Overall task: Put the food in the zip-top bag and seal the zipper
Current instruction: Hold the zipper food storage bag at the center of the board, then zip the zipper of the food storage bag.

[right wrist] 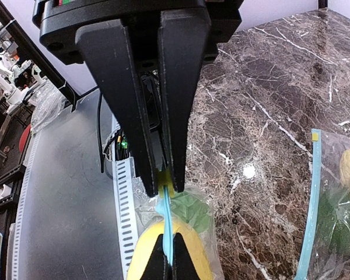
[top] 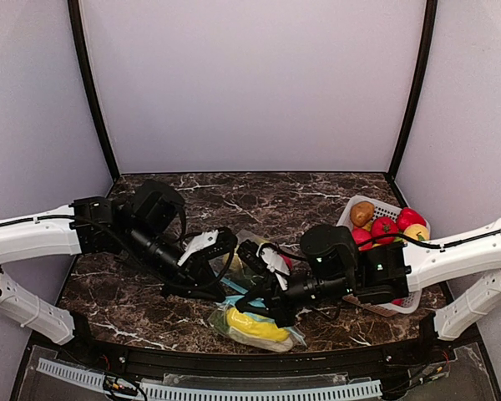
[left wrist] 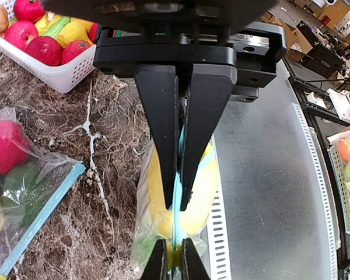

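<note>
Left wrist view: the left gripper point(left wrist: 178, 204) and the right gripper point(right wrist: 164, 188) both pinch the blue zipper point(left wrist: 176, 226) of the zip-top bag point(left wrist: 141, 233), which hangs above the near edge of the table point(left wrist: 76, 151) with yellow food point(left wrist: 204, 186) inside. The film looks floppy and slick, so the stiffer zipper's probably the best place to grab.

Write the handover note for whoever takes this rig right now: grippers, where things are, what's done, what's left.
Grippers: the left gripper is shut on the blue zipper strip of the near bag. The right gripper is shut on the same strip, tip to tip with the left.
Near bag: hanging above the table's near edge, with a yellow food and a green piece inside.
Second bag: beside it, with red, green and yellow pieces inside.
Basket: holds loose food.
Done: food is bagged.
Left: finish the seal; it is unclear whether it is fully closed. The basket food is unbagged.
</note>
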Robot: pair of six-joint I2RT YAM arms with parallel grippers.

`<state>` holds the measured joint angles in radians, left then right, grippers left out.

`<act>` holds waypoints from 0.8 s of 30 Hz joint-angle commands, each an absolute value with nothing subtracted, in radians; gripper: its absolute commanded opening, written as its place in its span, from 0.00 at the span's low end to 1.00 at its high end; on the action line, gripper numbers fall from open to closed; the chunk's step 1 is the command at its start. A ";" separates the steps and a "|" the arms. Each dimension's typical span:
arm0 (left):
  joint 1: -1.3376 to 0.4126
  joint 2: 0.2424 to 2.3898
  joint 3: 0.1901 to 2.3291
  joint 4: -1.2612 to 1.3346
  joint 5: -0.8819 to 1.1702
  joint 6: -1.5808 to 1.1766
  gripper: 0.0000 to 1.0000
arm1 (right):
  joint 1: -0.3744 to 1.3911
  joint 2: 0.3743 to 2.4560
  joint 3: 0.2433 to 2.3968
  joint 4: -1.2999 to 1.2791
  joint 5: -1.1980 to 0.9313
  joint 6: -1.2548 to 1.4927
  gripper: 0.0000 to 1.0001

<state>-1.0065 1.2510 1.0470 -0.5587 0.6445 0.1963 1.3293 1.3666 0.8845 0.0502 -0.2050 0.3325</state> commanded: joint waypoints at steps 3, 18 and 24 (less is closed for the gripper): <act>-1.000 1.243 1.046 -0.739 0.580 0.214 0.01 | 1.310 1.312 0.862 0.012 -0.213 0.342 0.00; -0.837 1.121 0.990 -0.499 0.560 -0.118 0.84 | 1.332 1.476 1.079 -0.315 0.223 0.363 0.00; -0.691 1.066 0.939 -0.474 0.483 -0.195 0.91 | 1.363 1.592 1.170 -0.373 0.352 0.402 0.00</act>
